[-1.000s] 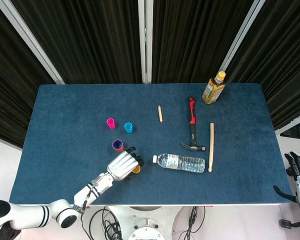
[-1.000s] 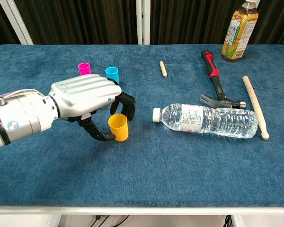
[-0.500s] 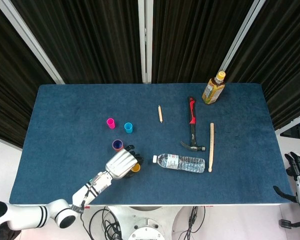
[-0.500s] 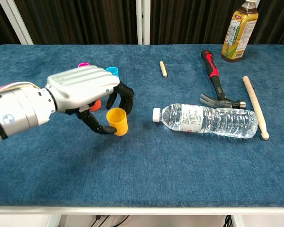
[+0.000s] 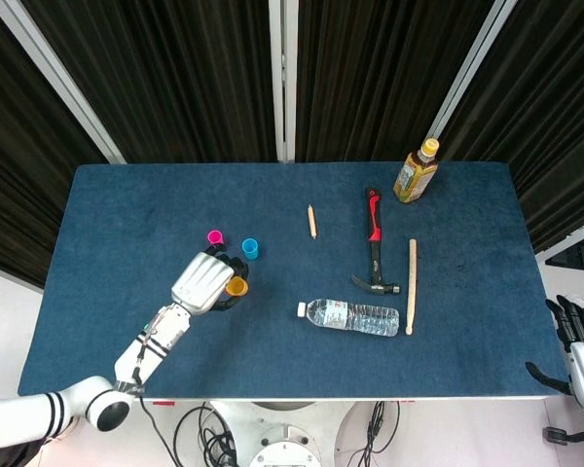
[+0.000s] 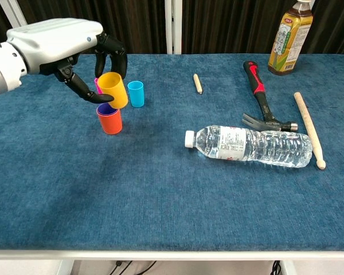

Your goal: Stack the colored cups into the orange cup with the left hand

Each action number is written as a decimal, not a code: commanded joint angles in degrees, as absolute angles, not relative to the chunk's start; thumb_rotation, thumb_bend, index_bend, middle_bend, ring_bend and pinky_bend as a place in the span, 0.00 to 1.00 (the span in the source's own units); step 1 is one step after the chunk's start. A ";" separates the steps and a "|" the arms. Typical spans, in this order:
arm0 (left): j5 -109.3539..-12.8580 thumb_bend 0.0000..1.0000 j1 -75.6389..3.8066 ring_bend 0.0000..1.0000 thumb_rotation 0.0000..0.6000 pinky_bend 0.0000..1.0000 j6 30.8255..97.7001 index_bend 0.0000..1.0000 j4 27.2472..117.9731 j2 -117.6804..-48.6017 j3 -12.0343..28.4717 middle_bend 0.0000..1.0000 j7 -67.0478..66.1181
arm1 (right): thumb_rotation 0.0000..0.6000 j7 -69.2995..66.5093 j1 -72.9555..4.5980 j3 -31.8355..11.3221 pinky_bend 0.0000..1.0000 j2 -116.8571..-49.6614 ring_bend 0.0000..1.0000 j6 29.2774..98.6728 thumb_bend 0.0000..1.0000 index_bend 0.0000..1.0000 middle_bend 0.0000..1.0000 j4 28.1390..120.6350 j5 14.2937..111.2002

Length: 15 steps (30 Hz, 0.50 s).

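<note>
Blue cloth table (image 6: pixel 160 200), seen from chest & head cams. Nearest item: clear water bottle (image 6: pixel 249 146) lying on its side, white cap pointing left, right of centre. Just behind it a hammer (image 6: pixel 262 103) w/ red-black handle, head touching or nearly touching the bottle. To the right, a wooden stick (image 6: pixel 308 127) lying lengthwise.

Left side: orange cup (image 6: pixel 109 121) stands upright w/ a purple cup (image 6: pixel 106 109) nested inside; only the purple rim shows. Directly above it, left hand (image 6: pixel 60 43) holds a yellow cup (image 6: pixel 114 89) in the air, tilted, pinched between thumb below and dark fingers curled over the top. Yellow cup is just over the orange cup's mouth, not inside it. Behind, a blue cup (image 6: pixel 136 93) stands upright just right of the yellow one; a pink cup (image 6: pixel 96 85) is mostly hidden behind hand & yellow cup.

Farther back, a small wooden peg (image 6: pixel 198 83) lies mid-table. Far right corner: tea bottle (image 6: pixel 286 37) w/ amber liquid, upright.

Right hand (image 5: pixel 576 341) is off the table at the right edge in head cam only; dark fingers point up, cannot tell their state.
</note>
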State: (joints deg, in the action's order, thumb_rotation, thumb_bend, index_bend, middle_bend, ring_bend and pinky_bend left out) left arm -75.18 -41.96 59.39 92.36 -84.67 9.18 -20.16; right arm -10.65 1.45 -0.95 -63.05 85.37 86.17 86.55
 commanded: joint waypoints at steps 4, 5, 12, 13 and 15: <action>-71.69 0.24 -43.26 0.51 1.00 0.27 56.53 0.47 88.67 -86.17 10.04 0.47 -19.28 | 1.00 -10.46 1.47 -1.00 0.00 -62.57 0.00 85.42 0.12 0.00 0.00 86.53 86.42; -71.44 0.24 -43.35 0.51 1.00 0.27 56.44 0.47 88.28 -86.34 10.12 0.47 -19.17 | 1.00 -10.44 1.45 -1.01 0.00 -62.51 0.00 85.42 0.12 0.00 0.00 86.58 86.42; -70.53 0.25 -43.43 0.51 1.00 0.27 56.57 0.47 87.35 -86.30 9.94 0.47 -19.69 | 1.00 -10.39 1.26 -1.00 0.00 -62.51 0.00 85.05 0.12 0.00 0.00 86.64 86.32; -70.39 0.25 -43.43 0.51 1.00 0.27 56.58 0.47 87.22 -86.28 9.92 0.47 -19.74 | 1.00 -10.39 1.24 -1.03 0.00 -62.52 0.00 85.01 0.12 0.00 0.00 86.64 86.27; -70.01 0.25 -43.40 0.51 1.00 0.27 56.57 0.47 87.04 -86.21 9.95 0.47 -19.76 | 1.00 -10.37 1.20 -1.05 0.00 -62.52 0.00 84.98 0.12 0.00 0.00 86.63 86.25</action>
State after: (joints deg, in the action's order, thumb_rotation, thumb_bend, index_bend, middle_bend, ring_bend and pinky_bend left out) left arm -70.11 -43.41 56.57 87.11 -86.25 9.94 -19.74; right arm -10.37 1.20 -1.05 -62.52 84.97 86.63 86.25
